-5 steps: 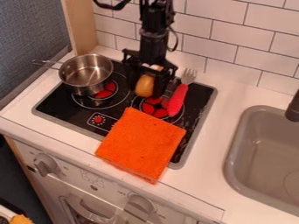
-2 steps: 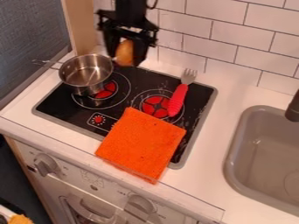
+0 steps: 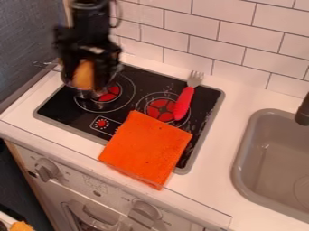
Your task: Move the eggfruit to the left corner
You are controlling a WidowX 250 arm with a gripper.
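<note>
Pot (image 3: 89,94), one, of metal, stands at the left burner (image 3: 109,93) of the black stovetop (image 3: 48,107), mostly hidden behind the end effector (image 3: 89,80), so its contents cannot be told. The end effector is closed on one orange-brown eggfruit (image 3: 84,74), held between its fingers. In the view the eggfruit overlaps the pot; whether it is inside or above the rim, I cannot tell. Two red burners show, the right one (image 3: 161,109) just beside one fork (image 3: 184,101) with a pink handle, which lies on the stovetop. One orange cloth (image 3: 146,149) rests across the stovetop's front edge and onto the white desk (image 3: 208,189). One grey sink (image 3: 238,155) is set into the desk at the right, with part of a dark faucet (image 3: 303,112) at its far side. Two knobs (image 3: 47,170) are on the front panel below.
</note>
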